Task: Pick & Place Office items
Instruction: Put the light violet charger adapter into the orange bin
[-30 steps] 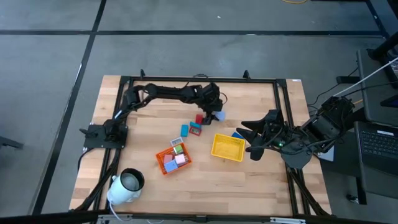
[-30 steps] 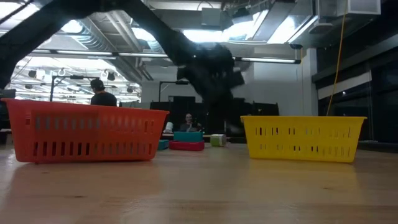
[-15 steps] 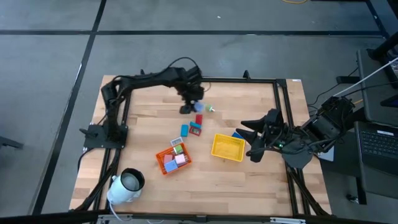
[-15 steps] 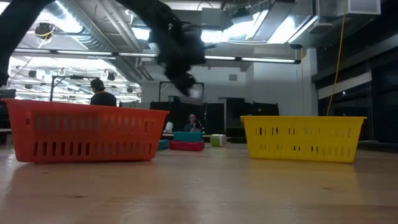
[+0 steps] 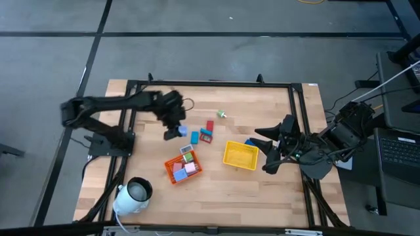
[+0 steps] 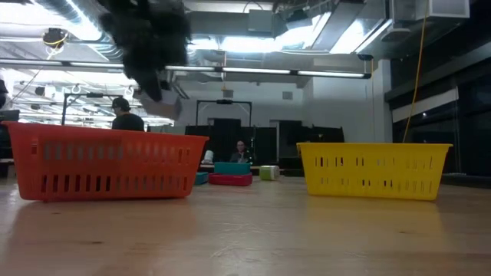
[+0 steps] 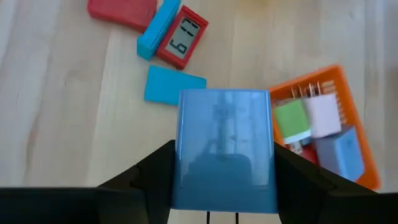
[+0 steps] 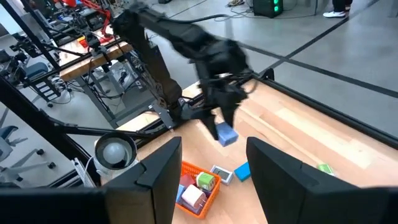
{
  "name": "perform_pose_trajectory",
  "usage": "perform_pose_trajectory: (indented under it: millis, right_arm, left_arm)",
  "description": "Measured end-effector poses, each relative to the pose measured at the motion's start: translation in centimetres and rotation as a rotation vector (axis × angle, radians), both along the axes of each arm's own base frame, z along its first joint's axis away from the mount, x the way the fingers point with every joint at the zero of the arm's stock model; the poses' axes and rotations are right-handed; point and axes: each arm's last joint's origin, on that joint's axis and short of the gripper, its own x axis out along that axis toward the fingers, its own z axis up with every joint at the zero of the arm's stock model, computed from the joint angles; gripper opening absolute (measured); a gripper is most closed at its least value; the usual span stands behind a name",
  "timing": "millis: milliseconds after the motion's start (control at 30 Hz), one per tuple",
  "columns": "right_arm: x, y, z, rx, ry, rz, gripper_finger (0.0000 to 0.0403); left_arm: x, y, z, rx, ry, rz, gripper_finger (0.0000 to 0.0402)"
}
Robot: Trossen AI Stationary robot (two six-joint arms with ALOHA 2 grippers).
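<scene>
My left gripper (image 5: 174, 130) hovers over the table between the scattered office items and the orange tray (image 5: 172, 174), shut on a light blue block (image 7: 225, 149). A blue piece (image 5: 195, 137), a red piece (image 5: 210, 124), a red clock-like piece (image 7: 182, 43) and a small green piece (image 5: 222, 115) lie flat on the wood. Green, white and light blue pieces (image 7: 323, 115) lie in the orange tray. My right gripper (image 5: 268, 149) waits open at the table's right, beside the yellow tray (image 5: 239, 155). My left gripper pinches the light blue block between its two fingers (image 7: 155, 171), one on each of its side faces (image 7: 186, 180). The fingers point down from above. The block (image 8: 226, 134) hangs lifted clear of the table.
A large white cylinder (image 5: 134, 193) stands near the table's near left corner. Another blue piece (image 5: 249, 141) lies by the yellow tray's far right corner. A black frame (image 5: 210, 83) runs around the table. People show in the room beyond (image 6: 126, 115).
My left gripper has carried the light blue block up from beside the red pieces, first toward the far edge and the table's left, then nearer, ending above the wood just beyond the orange tray. It has stayed shut on the block throughout.
</scene>
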Motion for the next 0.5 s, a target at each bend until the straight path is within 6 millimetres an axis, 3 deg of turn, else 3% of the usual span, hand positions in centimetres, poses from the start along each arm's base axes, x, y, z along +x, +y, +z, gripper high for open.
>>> perform_pose_trajectory:
  millis: [200,500]
  right_arm:
    - [0.1,0.1,0.1,-0.014,0.002,0.015,0.0187]
    - [0.1,0.2,0.2,-0.016,0.003,0.038,0.0187]
  left_arm:
    - [-2.2,-4.2,1.2,-0.045,-0.129,0.23,0.0204]
    - [-2.3,-9.4,0.9,-0.087,-0.091,0.356,0.0204]
